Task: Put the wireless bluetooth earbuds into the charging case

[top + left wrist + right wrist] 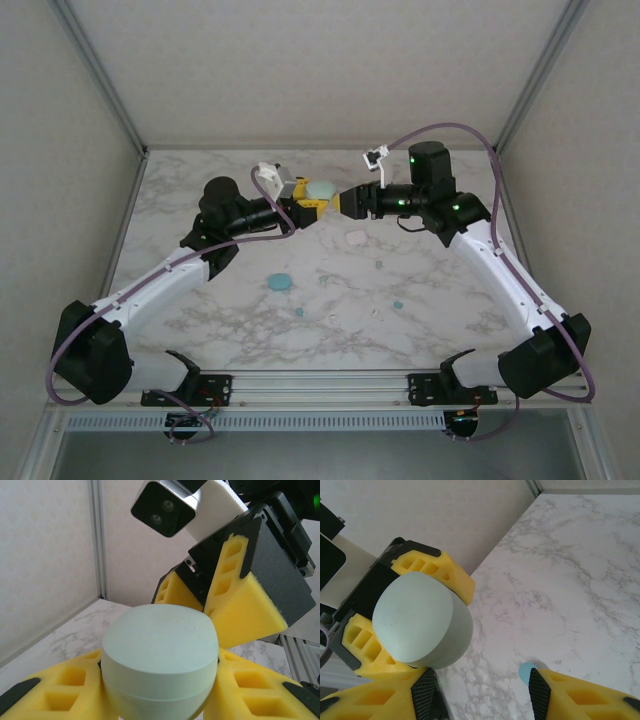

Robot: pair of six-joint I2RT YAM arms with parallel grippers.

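A pale green charging case [322, 188], its lid closed, hangs above the back of the marble table. My left gripper [306, 203] is shut on it, its yellow foam fingers [60, 690] pressing both sides of the case [160, 655]. My right gripper [345, 200] faces it from the right, open, with nothing between its fingers [580, 697]. The case [415, 615] sits just up and left of that gap. Tiny teal earbuds [398, 301] [381, 264] [300, 312] lie scattered on the table nearer to me.
A teal-blue case [279, 283] lies on the table [440, 320] left of centre, and a whitish case [355, 238] lies below the grippers. The enclosure walls [330, 70] close in the back and sides.
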